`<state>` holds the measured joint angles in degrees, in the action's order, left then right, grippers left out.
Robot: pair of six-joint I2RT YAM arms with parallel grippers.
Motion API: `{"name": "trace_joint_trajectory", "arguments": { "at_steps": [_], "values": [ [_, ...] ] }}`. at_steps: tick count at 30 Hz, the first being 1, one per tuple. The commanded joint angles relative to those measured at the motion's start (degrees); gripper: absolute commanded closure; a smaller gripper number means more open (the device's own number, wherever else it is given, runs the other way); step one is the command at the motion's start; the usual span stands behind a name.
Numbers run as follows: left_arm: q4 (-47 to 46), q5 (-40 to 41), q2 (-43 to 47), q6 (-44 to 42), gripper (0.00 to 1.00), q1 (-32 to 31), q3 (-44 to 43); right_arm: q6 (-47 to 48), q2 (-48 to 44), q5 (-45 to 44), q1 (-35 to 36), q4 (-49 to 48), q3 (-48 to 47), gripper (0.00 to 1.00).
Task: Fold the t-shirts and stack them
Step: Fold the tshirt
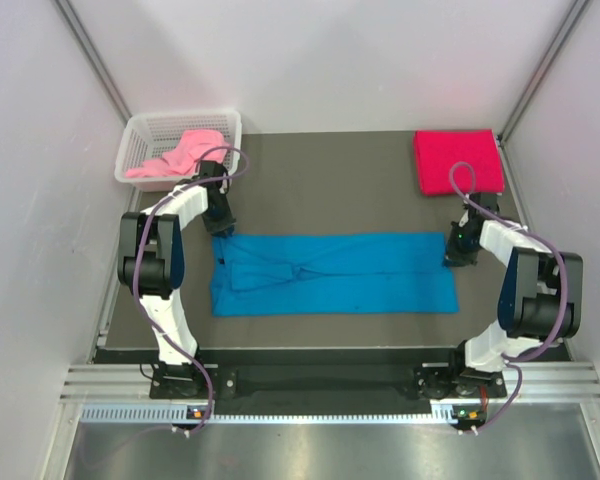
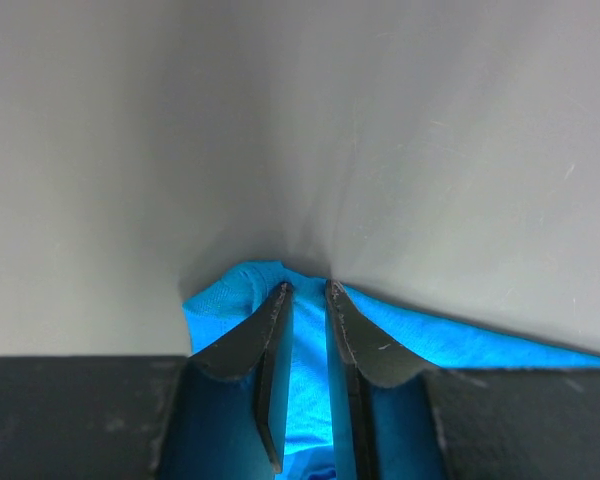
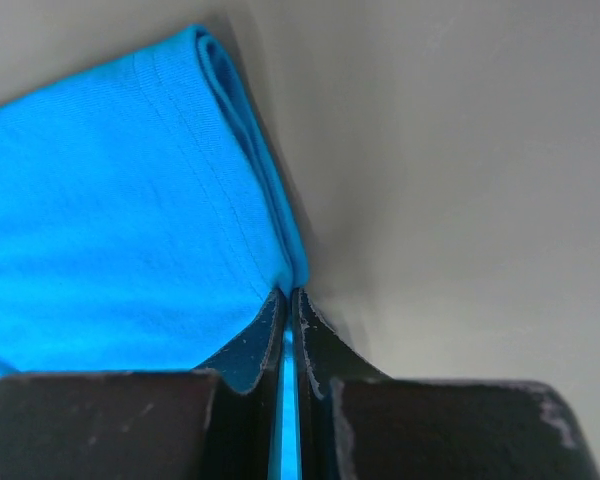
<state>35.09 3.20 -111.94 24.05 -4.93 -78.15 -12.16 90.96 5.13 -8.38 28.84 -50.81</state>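
Pinching the blue t-shirt (image 1: 350, 272) at both ends. My left fingers (image 2: 242, 345) are narrow, with its far-left corner caught between them. My right fingers (image 3: 245, 350) are almost closed on the folded edge partway down its right side. The shirt lies as a long band across the middle of the dark surface (image 1: 330, 190). I see the red t-shirt (image 1: 458, 162) folded flat at the far right corner, and the pink t-shirt (image 1: 180, 155) bunched in the white basket (image 1: 140, 128) at far left.
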Motion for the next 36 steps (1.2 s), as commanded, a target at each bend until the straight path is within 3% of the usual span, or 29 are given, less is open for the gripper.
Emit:
{"name": "trace_joint_trajectory", "arguments": {
  "at_steps": [1, 18, 23, 26, 36],
  "values": [
    [-0.55, 2.24, -2.05, -0.15, 0.76, 0.27, -0.25, 0.21, -1.39, -7.93, 0.21, 1.83, -0.96, 1.00],
    [-1.60, -1.00, -1.62, 0.03, 0.75, 0.27, -1.92, -1.54, -2.80, -12.59, 0.82, 2.62, 0.09, 0.95],
    [-2.13, -6.53, 1.10, -0.76, 0.70, -0.08, -3.58, -1.99, -4.73, -11.90, 0.91, 3.59, -0.17, 0.83],
    [2.67, -6.63, 1.20, -1.03, 0.68, -0.08, -7.08, -2.60, -8.06, -10.75, 1.09, 4.64, -1.04, 0.78],
    [3.14, 2.15, 7.87, 0.73, 0.71, 0.01, -2.98, -2.87, -15.36, -5.84, 1.70, 9.22, -5.70, 0.66]
  ]
}}
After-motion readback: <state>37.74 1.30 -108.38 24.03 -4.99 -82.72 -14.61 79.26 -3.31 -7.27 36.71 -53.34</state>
